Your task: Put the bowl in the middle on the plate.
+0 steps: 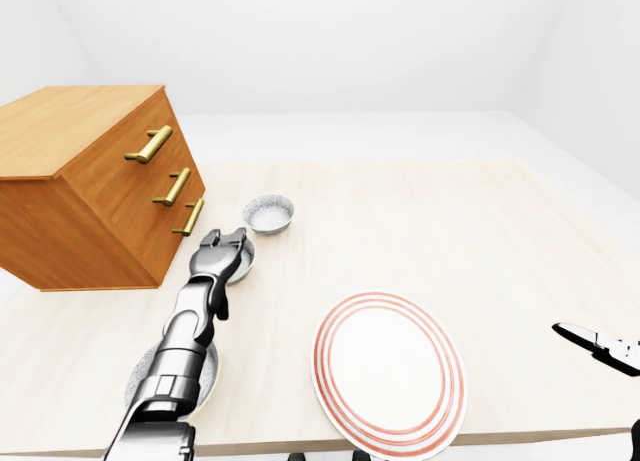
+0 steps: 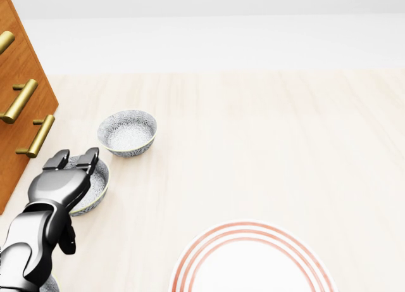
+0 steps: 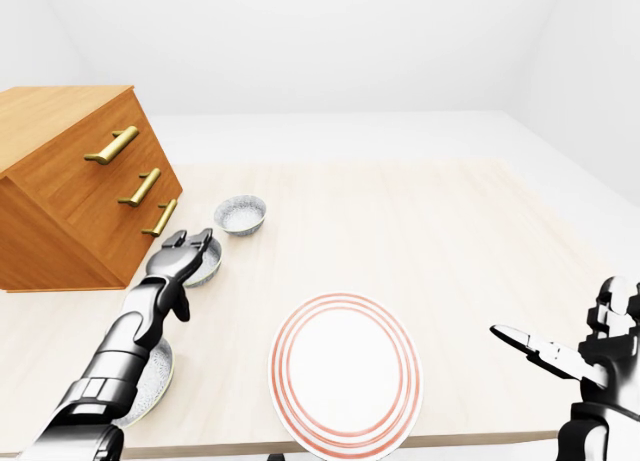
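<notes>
- Table (image 1: 430,211): light wood top, fills most of each view, white floor and walls behind it.
- Drawer chest (image 1: 80,201): orange-brown wood box on the table's left side in the left-eye view, flat on the table, its drawer face toward the table's middle.
- Plate (image 1: 388,366): white with red rings near the rim, flat on the table near the bottom edge, right of the left arm. Nothing on it.
- Left arm: silver and black, comes in from the bottom left and reaches up the picture toward the row of bowls.
- Left hand (image 2: 60,184): over the left part of the middle bowl, two dark fingertips (image 2: 90,158) at the bowl's upper rim. Fingers stretched out and apart, not closed round anything. Cannot tell if they touch the bowl.
- Middle bowl (image 2: 98,183): grey patterned, upright on the table just beside the chest's lower corner, half hidden under the hand. Well apart from the plate, up and to its left.
- Far bowl (image 2: 128,132): same pattern, upright, just above and right of the middle bowl, small gap between them.
- Near bowl (image 3: 153,376): same kind, near the table's bottom edge, partly covered by the forearm.
- Right hand (image 3: 570,366): low at the right edge, over the table's right part, fingers spread, holding nothing.
- Brass handles (image 1: 150,144): three bar pulls on the chest's face.
</notes>
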Robot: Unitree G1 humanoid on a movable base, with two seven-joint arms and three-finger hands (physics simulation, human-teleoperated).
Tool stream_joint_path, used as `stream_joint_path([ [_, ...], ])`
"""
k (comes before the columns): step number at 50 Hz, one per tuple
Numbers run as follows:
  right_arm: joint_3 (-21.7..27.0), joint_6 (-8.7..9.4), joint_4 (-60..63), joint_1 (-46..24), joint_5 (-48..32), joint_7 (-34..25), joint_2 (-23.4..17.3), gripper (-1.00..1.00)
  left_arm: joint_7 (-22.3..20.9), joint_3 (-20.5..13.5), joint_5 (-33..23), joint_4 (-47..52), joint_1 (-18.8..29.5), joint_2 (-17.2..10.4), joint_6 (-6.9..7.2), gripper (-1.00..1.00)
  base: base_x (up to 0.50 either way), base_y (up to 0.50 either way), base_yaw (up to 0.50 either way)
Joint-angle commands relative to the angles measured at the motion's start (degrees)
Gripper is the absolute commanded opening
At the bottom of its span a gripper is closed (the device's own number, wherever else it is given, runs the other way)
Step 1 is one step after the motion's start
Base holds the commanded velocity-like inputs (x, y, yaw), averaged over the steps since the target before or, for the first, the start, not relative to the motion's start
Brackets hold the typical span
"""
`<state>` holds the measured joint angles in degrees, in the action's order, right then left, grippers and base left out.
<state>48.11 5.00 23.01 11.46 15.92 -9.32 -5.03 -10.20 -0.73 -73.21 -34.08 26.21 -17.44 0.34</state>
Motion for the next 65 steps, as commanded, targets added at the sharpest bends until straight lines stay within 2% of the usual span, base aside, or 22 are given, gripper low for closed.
stream_joint_path([
  [1,0.25,0.00,0.66,0.32,0.03,0.23,0.27,1.00,1.29,0.71,0.00,-4.25,2.94,-0.33,0.10,1.00,0.00,0.00,0.00],
  [22,0.51,0.00,1.01,0.30,-0.19,-0.57,0.67,1.00,0.53,0.93,-0.35,-4.16,3.69,-0.26,0.09,1.00,0.00,0.00,0.00],
  [38,0.36,0.00,0.35,0.14,-0.08,-0.40,0.37,1.00,4.33,1.72,0.20,-12.13,6.41,-0.70,-0.43,1.00,0.00,0.00,0.00],
  [48,0.56,0.00,1.18,0.35,0.06,-0.47,0.43,1.00,3.32,1.96,0.02,-11.47,5.99,-0.73,-0.05,1.00,0.00,0.00,0.00],
  [58,0.95,0.00,0.57,0.22,0.38,-0.45,0.11,1.00,6.71,2.57,0.36,-18.40,8.48,-0.93,-0.68,1.00,0.00,0.00,0.00],
  [65,0.75,0.00,0.63,0.40,0.20,-0.59,0.41,1.00,7.04,2.99,0.68,-19.04,8.31,-0.87,-0.49,1.00,0.00,0.00,0.00],
])
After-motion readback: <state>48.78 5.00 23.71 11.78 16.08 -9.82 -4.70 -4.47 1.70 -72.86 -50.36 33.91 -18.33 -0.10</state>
